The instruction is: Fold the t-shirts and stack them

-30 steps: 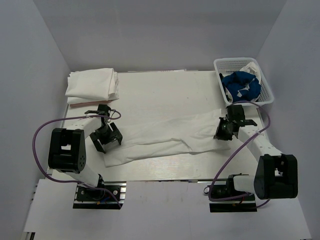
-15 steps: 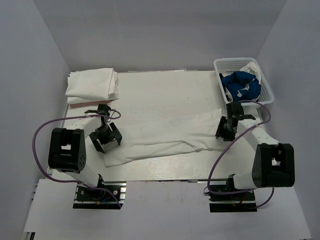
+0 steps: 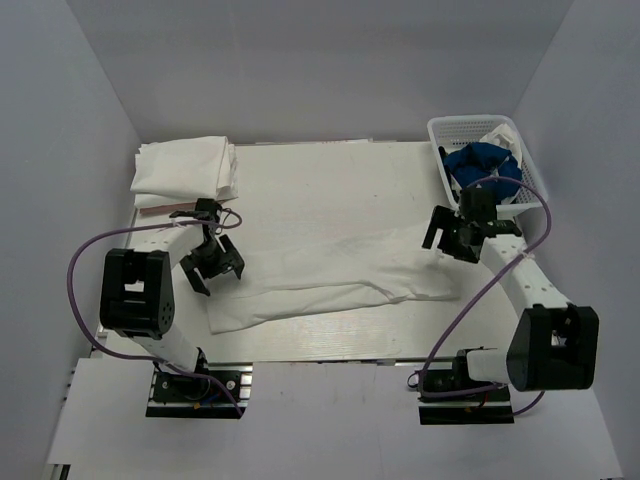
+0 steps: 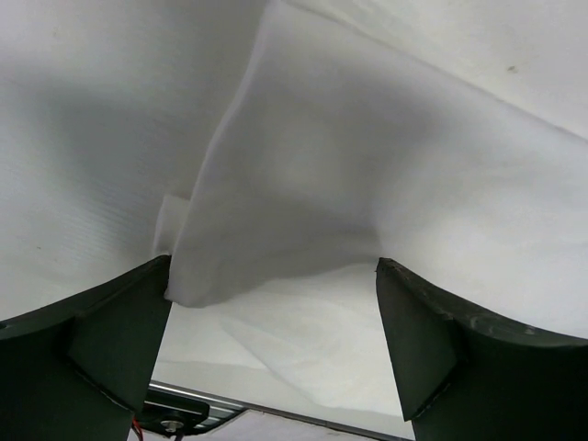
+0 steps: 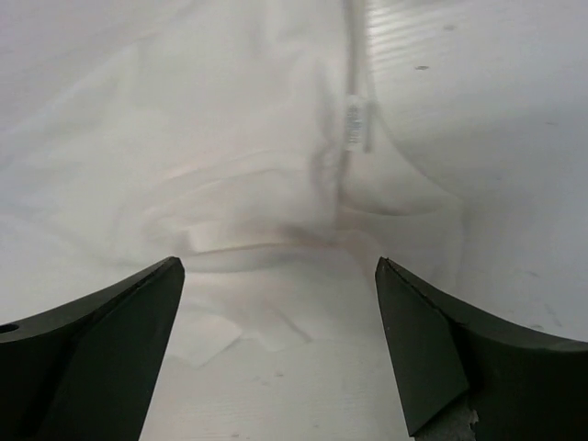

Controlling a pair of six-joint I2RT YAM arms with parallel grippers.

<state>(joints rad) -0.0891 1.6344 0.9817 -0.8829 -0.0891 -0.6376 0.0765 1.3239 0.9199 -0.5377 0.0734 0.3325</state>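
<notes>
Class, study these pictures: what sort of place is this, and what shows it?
Probably a robot lab test cell, not a home: left arm and right arm bolted at a table, bare walls closing it in, and practice laundry: a folded stack, a spread shirt, a basket.

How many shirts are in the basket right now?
2 visible: a blue shirt bunched in the basket, and a white shirt at its far side. More may be hidden beneath them.
</notes>
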